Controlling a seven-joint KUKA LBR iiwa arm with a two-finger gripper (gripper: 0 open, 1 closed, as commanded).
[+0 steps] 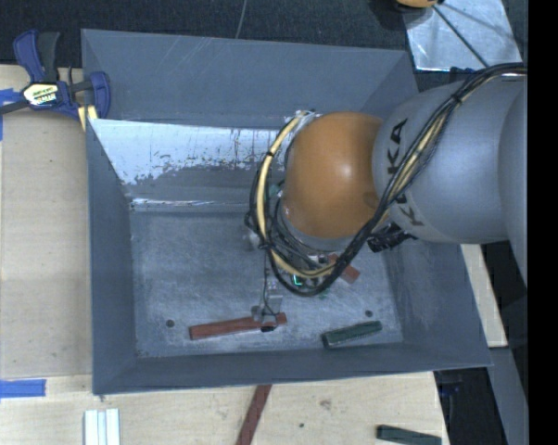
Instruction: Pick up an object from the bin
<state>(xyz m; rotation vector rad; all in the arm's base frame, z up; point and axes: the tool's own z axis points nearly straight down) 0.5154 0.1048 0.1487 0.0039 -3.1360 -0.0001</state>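
Gripper [271, 320] down at right end of the red-brown stick [221, 329] — apart or clamped, I cannot tell | stick lies flat on floor of bin [107, 286] — lower wall just beside stick | dark green bar [351, 334] right of stick, not touching | orange wrist cover [330, 179] above stick's right end

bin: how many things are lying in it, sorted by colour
reddish-brown strip: 1
dark green bar: 1
small reddish piece, partly hidden under the arm: 1
total: 3
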